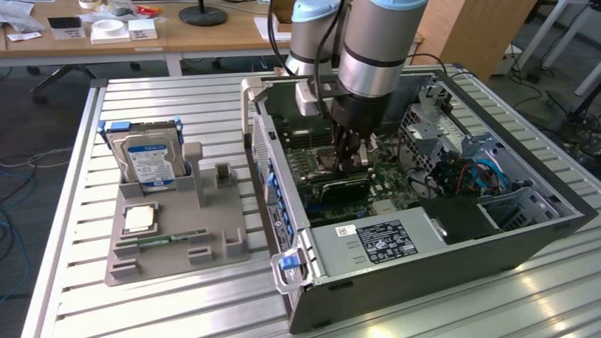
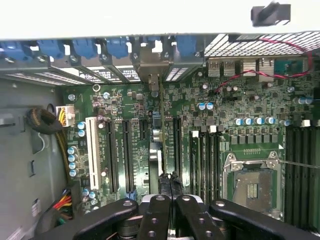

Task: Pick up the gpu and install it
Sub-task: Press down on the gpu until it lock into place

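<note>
The gpu [image 1: 345,184] stands edge-on at the exterior frame's centre, inside the open computer case [image 1: 526,218] beneath the gripper [image 1: 350,165]. In the wrist view, the gripper's fingers [image 2: 164,182] pinch the gpu's edge (nearly closed) above a motherboard slot [image 2: 177,145]; insertion is in hand, demanding straight downward pressure.

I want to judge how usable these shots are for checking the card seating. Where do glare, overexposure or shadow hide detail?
Exterior view: window light glares off the slatted table near the case; the motherboard lies in shadow under the arm. Wrist view: the area beyond the case wall is blown out white, the board evenly lit; the gripper, shut on the gpu, is dark.
</note>
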### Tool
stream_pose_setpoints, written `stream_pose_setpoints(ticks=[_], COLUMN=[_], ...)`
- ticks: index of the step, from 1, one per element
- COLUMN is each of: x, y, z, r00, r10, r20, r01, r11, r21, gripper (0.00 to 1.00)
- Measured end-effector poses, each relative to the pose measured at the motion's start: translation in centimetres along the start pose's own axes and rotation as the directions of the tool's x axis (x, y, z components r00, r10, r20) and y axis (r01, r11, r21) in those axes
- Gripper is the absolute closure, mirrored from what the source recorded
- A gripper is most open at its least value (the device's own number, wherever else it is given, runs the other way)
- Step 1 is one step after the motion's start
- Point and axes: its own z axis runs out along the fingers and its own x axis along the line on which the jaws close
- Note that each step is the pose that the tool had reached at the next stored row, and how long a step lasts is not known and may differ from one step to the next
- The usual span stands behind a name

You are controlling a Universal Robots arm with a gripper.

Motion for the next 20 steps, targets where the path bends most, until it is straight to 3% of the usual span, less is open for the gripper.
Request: stream_pose_setpoints(ticks=[12,20], x=[-0.1,-0.2], y=[-0.06,-0.09], z=[-3.57,-5.32], r00=[1.0,1.0], r10=[0.0,0.0], r20=[-0.0002,-0.0006], r01=[0.0,0.0], r11=[1.0,1.0], r21=[0.0,0.0002], gripper=[0.86,0.86])
